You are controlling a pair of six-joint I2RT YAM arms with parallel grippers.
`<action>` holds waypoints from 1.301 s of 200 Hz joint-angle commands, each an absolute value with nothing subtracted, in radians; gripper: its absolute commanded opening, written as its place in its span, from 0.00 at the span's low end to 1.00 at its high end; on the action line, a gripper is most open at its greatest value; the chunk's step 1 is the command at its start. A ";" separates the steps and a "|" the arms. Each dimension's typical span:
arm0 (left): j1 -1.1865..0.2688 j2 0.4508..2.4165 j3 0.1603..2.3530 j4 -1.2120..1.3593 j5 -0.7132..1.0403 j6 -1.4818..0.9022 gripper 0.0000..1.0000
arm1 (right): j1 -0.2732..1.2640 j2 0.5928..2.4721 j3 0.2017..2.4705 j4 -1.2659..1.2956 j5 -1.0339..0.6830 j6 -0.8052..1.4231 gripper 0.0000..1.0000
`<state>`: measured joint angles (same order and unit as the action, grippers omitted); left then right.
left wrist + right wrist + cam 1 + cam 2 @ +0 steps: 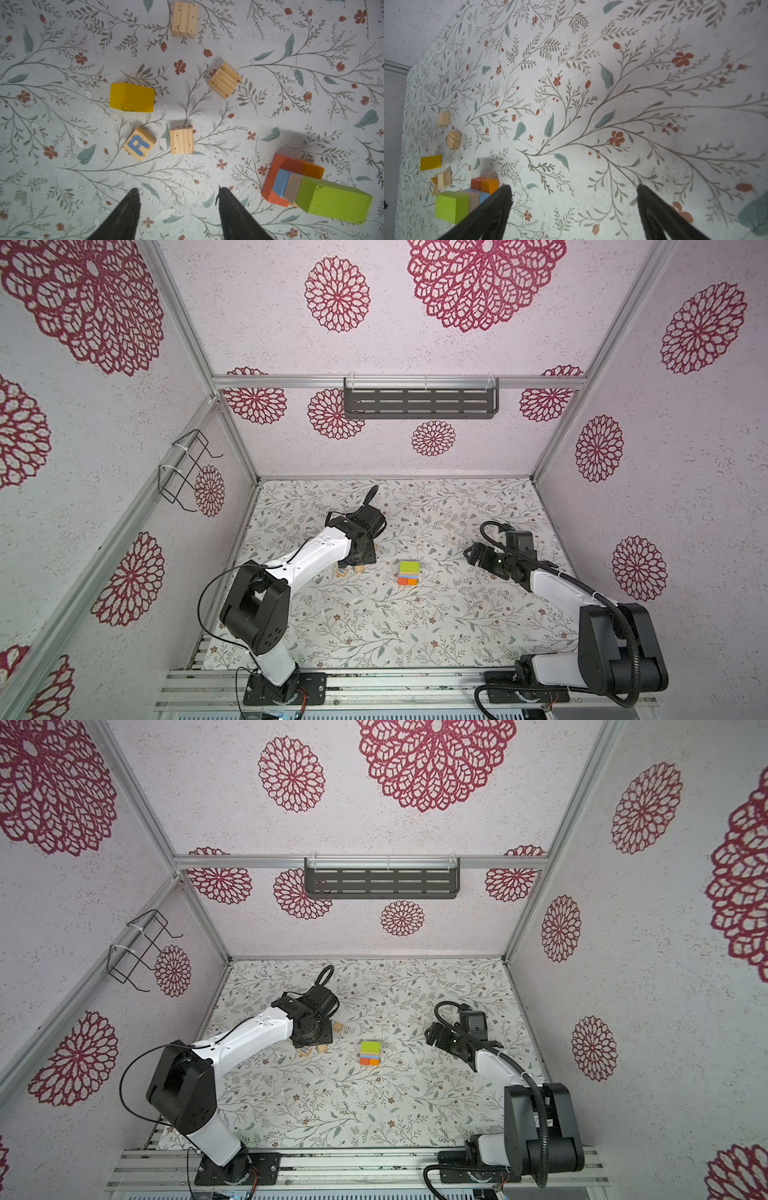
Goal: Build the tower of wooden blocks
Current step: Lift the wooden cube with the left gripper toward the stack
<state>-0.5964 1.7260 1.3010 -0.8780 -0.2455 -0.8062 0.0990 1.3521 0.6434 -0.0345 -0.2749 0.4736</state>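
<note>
Left wrist view: tower (311, 187) at the frame's edge, loose blocks spread under the camera.
Tower, build: red-orange and orange bricks as base, a blue and then a tan brick on them, one lime-green brick on top. Widest pieces lie lowest, probably for steadiness. The flat green face looks a fit seat for the cubes.
Tower, place: near the middle of the table (415, 635), between the two arms in both top views, touching neither.
Yellow roof piece (132, 97): on its side on the table, apart from the tower. Judged to be the cap, so it waits till last.
Lettered cube (139, 144): blue letter up, near the yellow roof piece.
Plain cube a (181, 140): just beside the lettered cube, not touching it.
Plain cube b (224, 80): turned askew, standing alone.
Plain cube c (184, 19): farthest from the tower.
Stock, grouping: all five loose pieces lie on the left arm's side of the tower, so that arm seems the natural picker.
Left gripper (177, 190): jaws apart, nothing between them, above bare table near plain cube a. Judged poised to choose a cube.
Right gripper (573, 186): jaws spread wide, empty, over bare table beside the tower. Judged parked clear to avoid a knock.
Progress, judged: four layers up; cubes and roof not yet placed.
Risk, judged: small cubes on a narrow stack call for a square, gentle set-down.
</note>
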 commanded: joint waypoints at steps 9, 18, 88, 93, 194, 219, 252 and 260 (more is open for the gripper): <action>-0.576 1.796 1.295 -0.812 -0.244 -0.839 0.64 | 0.100 1.351 0.657 -0.034 -0.287 0.474 0.97; -0.567 1.807 1.283 -0.790 -0.231 -0.842 0.64 | 0.100 1.351 0.657 -0.034 -0.287 0.473 0.97; -0.526 1.891 1.273 -0.730 -0.188 -0.827 0.62 | 0.110 1.380 0.652 -0.007 -0.303 0.482 0.96; -0.526 1.896 1.273 -0.726 -0.186 -0.826 0.61 | 0.111 1.384 0.652 -0.004 -0.306 0.483 0.96; -0.525 1.930 1.240 -0.675 -0.171 -0.845 0.52 | 0.123 1.396 0.652 0.006 -0.308 0.485 0.96; -0.525 1.940 1.242 -0.673 -0.170 -0.848 0.46 | 0.123 1.391 0.652 0.004 -0.307 0.484 0.96; -0.526 1.917 1.246 -0.683 -0.170 -0.845 0.34 | 0.123 1.388 0.652 0.003 -0.304 0.483 0.96; -0.526 1.908 1.251 -0.695 -0.177 -0.844 0.32 | 0.123 1.388 0.650 0.003 -0.305 0.483 0.96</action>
<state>-0.5293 1.9202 1.2472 -0.6926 -0.1658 -0.8341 0.1188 1.4006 0.6434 -0.0181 -0.2932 0.4740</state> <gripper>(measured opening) 0.343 0.962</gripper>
